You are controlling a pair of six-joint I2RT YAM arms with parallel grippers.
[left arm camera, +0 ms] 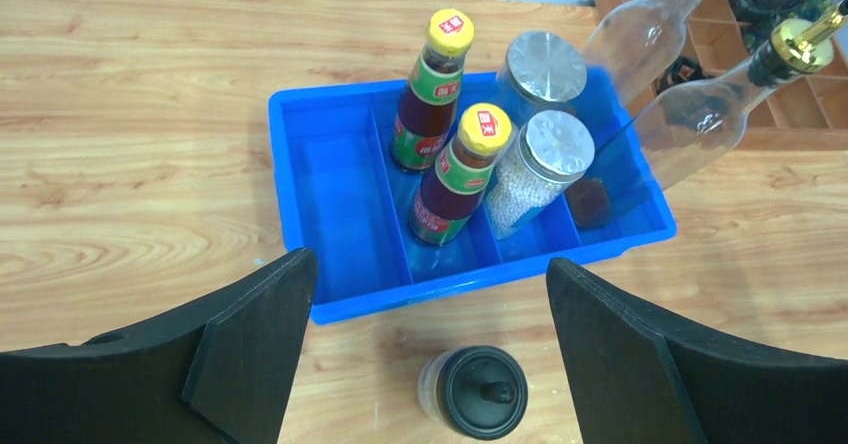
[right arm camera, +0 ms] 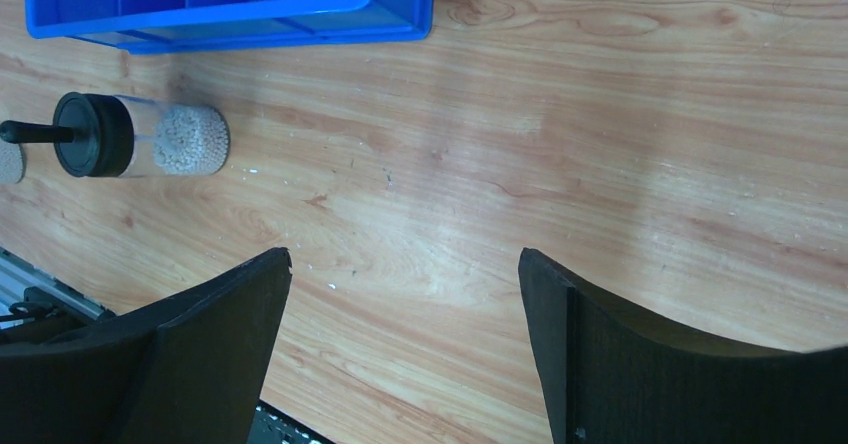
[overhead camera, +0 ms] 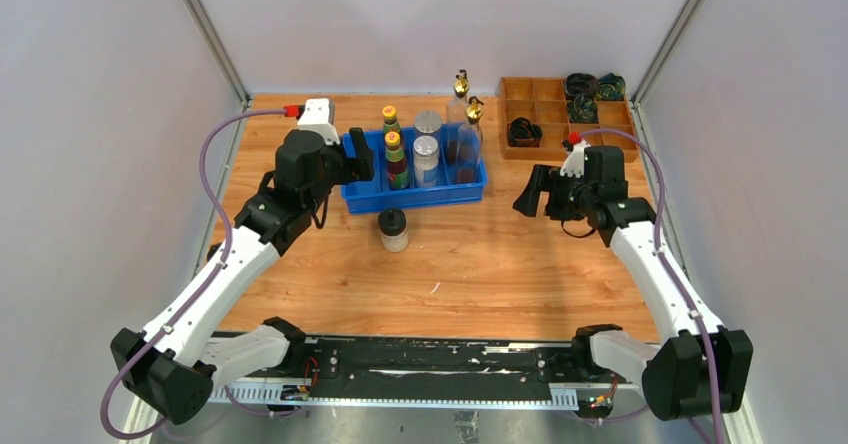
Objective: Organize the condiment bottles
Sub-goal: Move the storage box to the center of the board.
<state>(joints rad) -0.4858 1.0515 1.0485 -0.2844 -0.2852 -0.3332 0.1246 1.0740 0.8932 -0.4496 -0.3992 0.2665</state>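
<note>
The blue divided bin (overhead camera: 365, 199) holds two yellow-capped sauce bottles (overhead camera: 397, 160), two silver-lidded shakers (overhead camera: 426, 158) and two gold-spouted cruets (overhead camera: 466, 134). The left wrist view shows the same bottles (left arm camera: 455, 174), shakers (left arm camera: 540, 169) and cruets (left arm camera: 700, 124) in the bin (left arm camera: 330, 204); its leftmost compartment is bare. One black-capped jar (overhead camera: 393, 229) stands on the table in front of the bin, also seen in the left wrist view (left arm camera: 475, 392) and the right wrist view (right arm camera: 140, 136). A second black-capped jar is mostly hidden behind my left arm. My left gripper (overhead camera: 360, 156) (left arm camera: 430, 284) is open over the bin's left end. My right gripper (overhead camera: 530, 192) (right arm camera: 405, 264) is open above bare wood.
A wooden divided tray (overhead camera: 545, 92) at the back right holds dark coiled round items (overhead camera: 522, 131). Grey walls close in the left, back and right sides. A black rail (overhead camera: 430, 359) runs along the near edge.
</note>
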